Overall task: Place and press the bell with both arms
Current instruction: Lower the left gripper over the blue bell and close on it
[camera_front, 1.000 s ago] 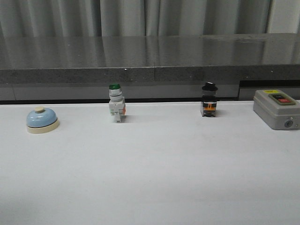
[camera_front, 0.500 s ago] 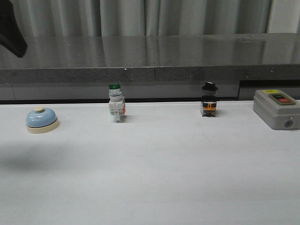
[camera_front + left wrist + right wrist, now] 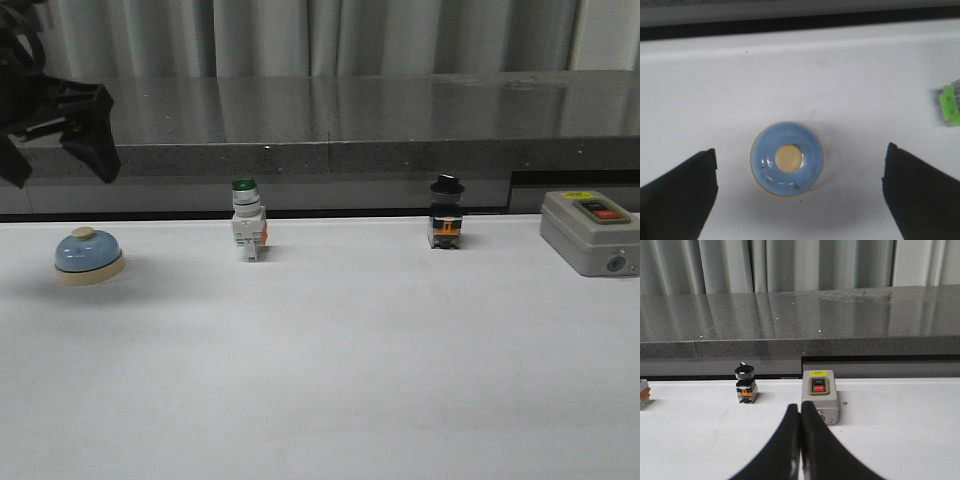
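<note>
The bell (image 3: 89, 256), light-blue dome on a cream base with a cream button, stands on the white table at the far left. My left gripper (image 3: 58, 160) hangs open above it, well clear of it. In the left wrist view the bell (image 3: 787, 158) lies between the two spread black fingertips (image 3: 680, 195), a little nearer this one. My right gripper (image 3: 800, 412) is shut and empty, well above the table, pointing toward the grey switch box; it is out of the front view.
A green-capped white switch (image 3: 248, 228), a black-knobbed switch (image 3: 446, 219) and a grey box with buttons (image 3: 590, 234) stand along the table's back. A dark stone ledge (image 3: 330, 130) runs behind the table. The green-capped switch shows at the left wrist view's edge (image 3: 951, 104).
My left gripper has come into the front view from the upper left and dropped lower, now open above the bell. The bell and the switches have not moved.
</note>
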Available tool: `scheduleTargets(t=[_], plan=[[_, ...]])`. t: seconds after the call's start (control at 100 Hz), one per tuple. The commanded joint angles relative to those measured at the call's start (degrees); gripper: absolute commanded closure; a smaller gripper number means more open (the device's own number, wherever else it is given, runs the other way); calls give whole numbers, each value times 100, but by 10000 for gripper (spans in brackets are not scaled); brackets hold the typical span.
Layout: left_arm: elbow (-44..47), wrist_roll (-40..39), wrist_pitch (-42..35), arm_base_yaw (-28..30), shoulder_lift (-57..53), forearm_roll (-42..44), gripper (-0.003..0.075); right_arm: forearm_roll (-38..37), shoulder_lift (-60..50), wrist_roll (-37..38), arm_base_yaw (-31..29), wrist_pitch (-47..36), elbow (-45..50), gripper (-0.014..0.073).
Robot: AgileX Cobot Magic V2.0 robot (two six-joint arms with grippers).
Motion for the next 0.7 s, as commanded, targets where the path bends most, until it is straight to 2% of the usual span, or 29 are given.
scheduleTargets(t=[0.0, 0.69], plan=[[-250, 32, -286, -45, -79, -80, 95, 21, -89, -66, -40, -478, -78, 654], [-529, 57, -402, -45, 957, -60, 95, 21, -89, -66, -40, -478, -78, 654]])
